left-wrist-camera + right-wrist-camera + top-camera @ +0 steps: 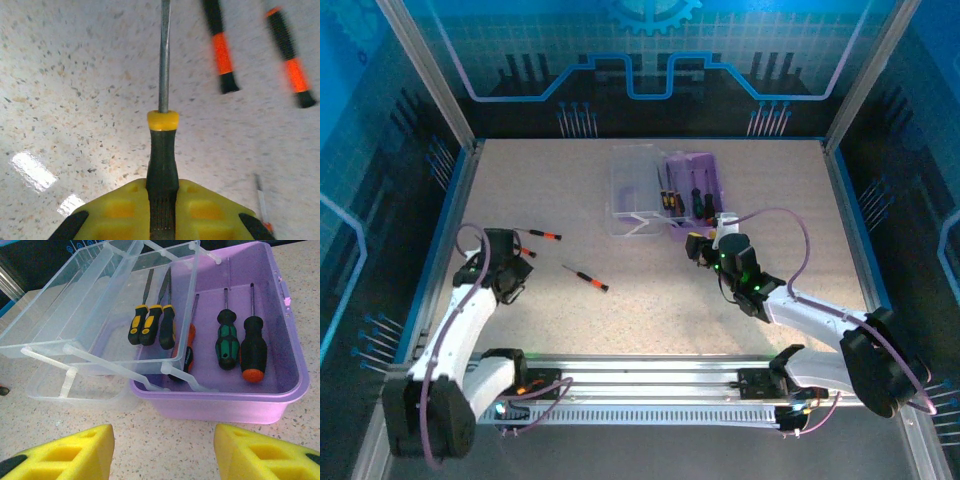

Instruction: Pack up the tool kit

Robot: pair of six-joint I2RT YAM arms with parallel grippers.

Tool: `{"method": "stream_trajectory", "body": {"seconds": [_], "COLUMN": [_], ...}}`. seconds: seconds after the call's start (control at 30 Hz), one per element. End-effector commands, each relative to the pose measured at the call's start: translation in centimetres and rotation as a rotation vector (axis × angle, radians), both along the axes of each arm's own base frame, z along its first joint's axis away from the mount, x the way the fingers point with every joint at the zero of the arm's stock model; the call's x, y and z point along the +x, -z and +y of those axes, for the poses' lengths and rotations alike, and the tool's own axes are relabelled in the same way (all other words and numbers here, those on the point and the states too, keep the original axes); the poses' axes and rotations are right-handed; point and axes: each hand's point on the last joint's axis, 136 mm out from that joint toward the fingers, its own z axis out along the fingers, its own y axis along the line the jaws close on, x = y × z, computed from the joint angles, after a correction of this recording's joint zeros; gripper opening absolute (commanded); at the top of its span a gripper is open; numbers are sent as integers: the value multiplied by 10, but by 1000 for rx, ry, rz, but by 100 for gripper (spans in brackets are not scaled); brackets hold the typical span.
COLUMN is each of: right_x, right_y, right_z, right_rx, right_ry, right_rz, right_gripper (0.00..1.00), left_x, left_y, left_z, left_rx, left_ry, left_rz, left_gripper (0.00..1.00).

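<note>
Left wrist view: left claw (162,202) clamped on a slim black-handled, yellow-collared screwdriver (162,155) pointing to 12 o'clock, right claw (164,450) parted and empty.

**A:** so what's the setup like around there?
**B:** speckled beige tabletop (570,330) with a thin blue strip (438,250) down its left side. The back wall (520,50) is a blue grid panel with a gear graphic (652,12) up top, and silver frame posts (425,70) slant up at the back corners.
**A:** any glare?
**B:** yep, a couple of bright patches (32,171) on the tabletop in the left wrist view.
</note>
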Motion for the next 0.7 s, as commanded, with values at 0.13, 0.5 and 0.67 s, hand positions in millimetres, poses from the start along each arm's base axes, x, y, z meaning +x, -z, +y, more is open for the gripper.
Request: {"method": "stream_trajectory", "body": {"seconds": [0.13, 0.5, 0.67], "right_x": [2, 1, 0], "right_y": [0, -3, -6], "right_z": [-6, -11, -16], "right_rx": [-2, 9, 21], "right_ry": [38, 61, 76], "right_rz": [1, -5, -12], "right_gripper": [56, 56, 56], "left_x": [7, 76, 90], "left_y": [-53, -118, -124], "left_z": [-31, -165, -241], "left_rx": [95, 224, 298], "left_ry": [130, 461, 667], "left_rz": [-53, -228, -334], "left_gripper": [1, 1, 1]}}
